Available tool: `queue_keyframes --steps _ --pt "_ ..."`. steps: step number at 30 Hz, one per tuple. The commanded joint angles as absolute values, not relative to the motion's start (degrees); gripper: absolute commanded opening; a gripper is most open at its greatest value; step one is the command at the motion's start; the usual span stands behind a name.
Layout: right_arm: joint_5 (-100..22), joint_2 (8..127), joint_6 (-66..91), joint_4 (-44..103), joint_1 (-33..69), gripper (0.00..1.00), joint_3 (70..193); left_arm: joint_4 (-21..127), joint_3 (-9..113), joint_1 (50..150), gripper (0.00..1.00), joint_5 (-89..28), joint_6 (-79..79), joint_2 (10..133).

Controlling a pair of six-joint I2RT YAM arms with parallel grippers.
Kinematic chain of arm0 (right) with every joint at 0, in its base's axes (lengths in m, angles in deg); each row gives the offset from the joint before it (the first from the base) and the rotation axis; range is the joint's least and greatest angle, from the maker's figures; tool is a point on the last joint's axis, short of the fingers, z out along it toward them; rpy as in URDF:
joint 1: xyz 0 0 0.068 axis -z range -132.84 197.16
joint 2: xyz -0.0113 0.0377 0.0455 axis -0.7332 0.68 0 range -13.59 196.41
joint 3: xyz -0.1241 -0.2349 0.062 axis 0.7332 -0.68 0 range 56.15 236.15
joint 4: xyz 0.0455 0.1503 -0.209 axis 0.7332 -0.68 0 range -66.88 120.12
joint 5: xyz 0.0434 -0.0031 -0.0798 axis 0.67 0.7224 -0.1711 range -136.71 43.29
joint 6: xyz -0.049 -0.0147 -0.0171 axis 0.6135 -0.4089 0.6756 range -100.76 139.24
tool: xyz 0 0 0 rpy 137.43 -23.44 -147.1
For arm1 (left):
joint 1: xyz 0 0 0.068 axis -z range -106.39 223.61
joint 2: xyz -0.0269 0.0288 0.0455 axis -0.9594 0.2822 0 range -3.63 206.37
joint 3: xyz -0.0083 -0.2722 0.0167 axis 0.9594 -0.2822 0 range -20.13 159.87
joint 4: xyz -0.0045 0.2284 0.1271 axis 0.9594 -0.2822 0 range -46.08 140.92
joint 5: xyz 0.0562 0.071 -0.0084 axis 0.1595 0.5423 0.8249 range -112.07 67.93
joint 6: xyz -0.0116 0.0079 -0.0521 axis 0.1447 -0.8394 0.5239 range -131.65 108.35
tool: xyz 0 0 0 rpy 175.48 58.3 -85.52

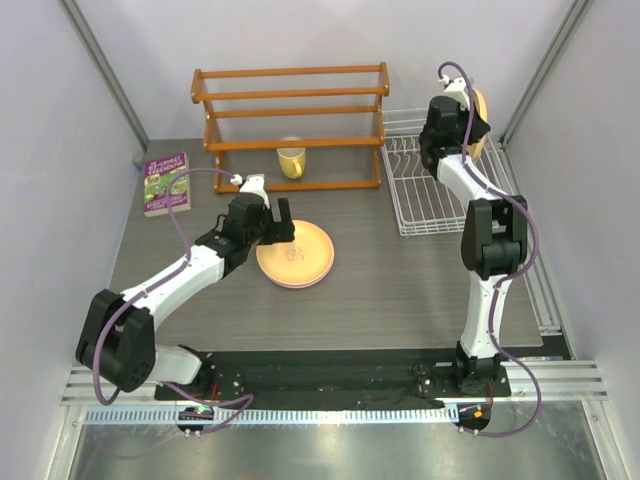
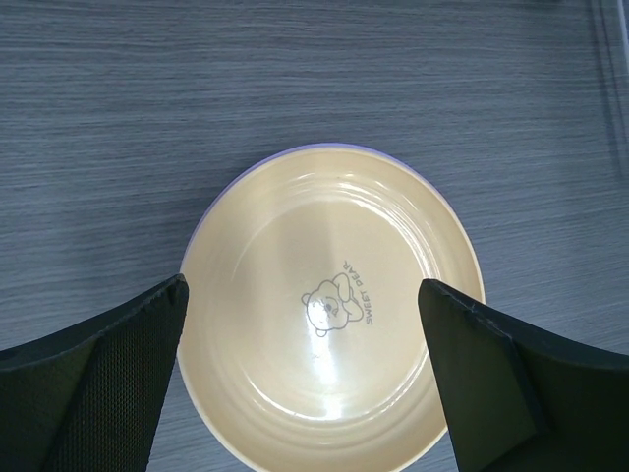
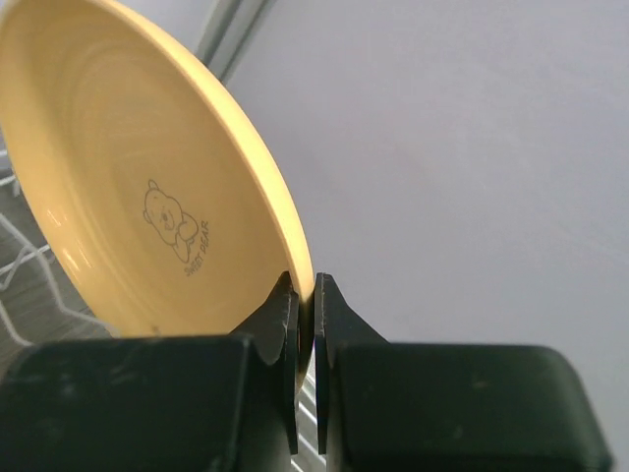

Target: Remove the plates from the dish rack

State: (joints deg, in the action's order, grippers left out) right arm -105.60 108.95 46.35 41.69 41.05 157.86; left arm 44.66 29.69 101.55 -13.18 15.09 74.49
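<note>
A plate point(image 1: 300, 258) with a cream inside and a bear print lies flat on the table, and a pinkish edge shows under its near rim. In the left wrist view this plate point(image 2: 324, 393) shows a lavender outer rim. My left gripper point(image 1: 275, 228) hovers over it, open and empty point(image 2: 303, 290), with one finger on each side. My right gripper point(image 1: 462, 118) is shut on the rim of the orange-yellow plate point(image 3: 138, 197), which it holds on edge above the far end of the white wire dish rack point(image 1: 430, 200). The gripper's fingertips point(image 3: 306, 285) pinch the rim.
A brown wooden slatted shelf rack point(image 1: 290, 100) stands at the back with a yellow mug point(image 1: 291, 160) under it. A purple book point(image 1: 166, 182) lies at the far left. Grey walls close in both sides. The rack's wires point(image 3: 20, 258) show below the held plate.
</note>
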Motion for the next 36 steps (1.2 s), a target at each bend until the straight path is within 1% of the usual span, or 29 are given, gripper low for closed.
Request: queue_keyframes --steps 1,5,7,8,9,10,11,12,13,15,19,20,21,24,31,36 --pt "-116.30 100.85 60.59 64.72 39.69 0.01 155.12 46.27 30.05 101.38 0.99 -13.54 14.80 70.90" --pt "-119.65 96.65 67.13 73.61 38.02 0.01 150.12 46.18 29.44 101.38 0.99 -13.63 15.15 69.32" --pt "-121.06 93.57 65.22 70.13 37.14 0.01 148.53 46.18 29.26 101.38 1.00 -14.24 15.50 68.62" --pt "-120.45 91.73 58.16 66.54 36.35 0.01 146.69 46.26 29.26 101.38 0.99 -14.51 15.59 68.35" --pt "-118.36 87.27 52.78 52.76 34.87 0.01 146.76 46.35 29.35 101.38 0.99 -14.77 15.68 68.09" --pt "-116.42 85.22 45.50 45.22 34.16 0.01 146.94 46.53 29.35 101.38 0.99 -15.73 16.03 67.74" --pt "-113.97 83.20 34.21 38.36 33.63 0.01 147.29 47.05 29.26 101.38 1.00 -16.44 16.12 67.56" --pt "-111.85 79.35 28.52 25.85 32.66 0.01 147.55 47.49 29.17 101.38 0.99 -17.14 16.29 67.38" --pt "-107.66 77.84 24.73 21.90 32.05 0.01 147.38 47.84 29.09 101.38 1.00 -18.02 16.47 67.12" --pt "-103.42 72.84 17.00 13.30 29.68 0.01 145.89 51.35 27.25 101.38 0.99 -21.88 16.47 65.63" --pt "-94.45 66.24 8.45 3.33 26.68 0.01 142.72 57.60 23.90 101.38 0.99 -26.37 18.58 63.08" --pt "-88.34 65.09 6.77 1.83 26.59 0.01 140.80 57.95 23.38 101.38 1.00 -26.72 19.10 62.82" --pt "-85.67 63.68 3.36 -0.27 26.50 0.01 139.65 58.91 23.11 101.47 0.99 -27.68 19.28 62.55" --pt "-75.03 59.28 -0.61 -0.99 25.89 0.01 133.94 60.06 22.41 101.56 0.99 -28.04 20.42 61.94" --pt "-65.18 55.41 -5.89 0.58 23.43 0.01 125.07 63.75 21.70 102.35 0.97 -27.43 21.66 62.11" --pt "-58.68 54.35 -9.58 2.87 21.85 0.01 121.28 65.60 21.70 103.93 0.95 -26.82 22.53 63.51"
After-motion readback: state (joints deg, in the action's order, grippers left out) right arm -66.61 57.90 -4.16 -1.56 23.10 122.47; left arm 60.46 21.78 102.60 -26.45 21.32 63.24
